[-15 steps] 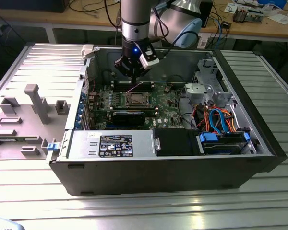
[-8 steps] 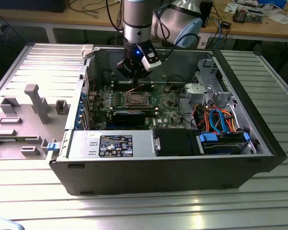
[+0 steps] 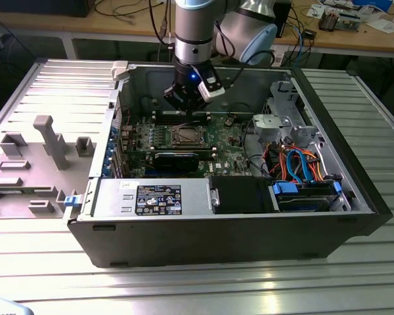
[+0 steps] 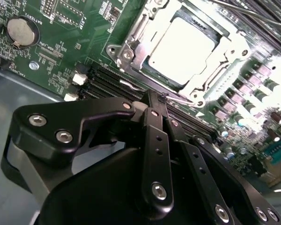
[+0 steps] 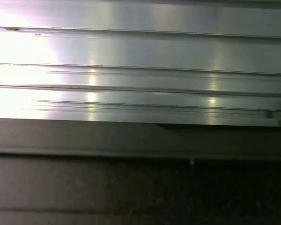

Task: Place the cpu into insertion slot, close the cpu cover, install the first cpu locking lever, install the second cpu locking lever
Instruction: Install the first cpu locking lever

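Observation:
The cpu, a pale square chip, lies flat in the insertion slot on the green board. The cpu cover, a silvery frame, lies down around the chip, which shows through its window. A thin wire locking lever runs along the socket edge nearest my fingers. My gripper is shut, its black fingers pressed together with their tips just short of that lever; whether they touch it I cannot tell. In the exterior view the gripper hangs inside the open case, just behind the socket.
Black memory slots lie between my fingers and the socket. A coin battery sits off to one side. A long black card lies in front of the socket, a drive cage with blue cables at the exterior view's right. A ribbed metal table surrounds the case.

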Motion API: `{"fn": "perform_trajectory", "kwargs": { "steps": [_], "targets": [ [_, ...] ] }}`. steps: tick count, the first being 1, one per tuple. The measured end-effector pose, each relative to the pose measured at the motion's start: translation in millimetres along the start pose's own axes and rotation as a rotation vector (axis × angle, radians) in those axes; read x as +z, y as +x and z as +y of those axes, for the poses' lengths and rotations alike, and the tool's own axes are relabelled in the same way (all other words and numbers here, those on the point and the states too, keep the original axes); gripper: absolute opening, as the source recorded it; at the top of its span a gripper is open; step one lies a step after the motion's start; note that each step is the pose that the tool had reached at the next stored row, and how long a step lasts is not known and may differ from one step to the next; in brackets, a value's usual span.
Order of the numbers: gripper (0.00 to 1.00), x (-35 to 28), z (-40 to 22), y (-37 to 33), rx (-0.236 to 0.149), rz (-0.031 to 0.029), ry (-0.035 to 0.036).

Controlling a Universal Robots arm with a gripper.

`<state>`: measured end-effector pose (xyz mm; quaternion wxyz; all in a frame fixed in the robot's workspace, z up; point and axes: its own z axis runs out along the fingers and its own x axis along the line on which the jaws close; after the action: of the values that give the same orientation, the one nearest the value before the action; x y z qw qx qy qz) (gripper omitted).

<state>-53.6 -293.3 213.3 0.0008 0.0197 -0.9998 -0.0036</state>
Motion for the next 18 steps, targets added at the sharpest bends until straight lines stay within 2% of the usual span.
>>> {"fn": "perform_trajectory", "kwargs": {
  "steps": [4,12,13,14,15,18],
  "targets": [
    [0.11,4.7,-0.2,-5.2,0.0,0.0016,-0.0001],
    [0.11,10.4,-0.9,-10.2,0.0,0.0029,0.0004],
    [0.11,11.0,-1.1,-11.4,-0.001,0.0021,-0.0039],
    [0.11,-1.3,-7.0,-11.0,-0.001,0.0024,0.0004],
    [0.11,-1.4,-21.0,-10.5,-0.001,0.0025,0.0016],
    [0.11,-1.5,-25.6,-10.4,-0.001,0.0025,0.0015]
  ]
}}
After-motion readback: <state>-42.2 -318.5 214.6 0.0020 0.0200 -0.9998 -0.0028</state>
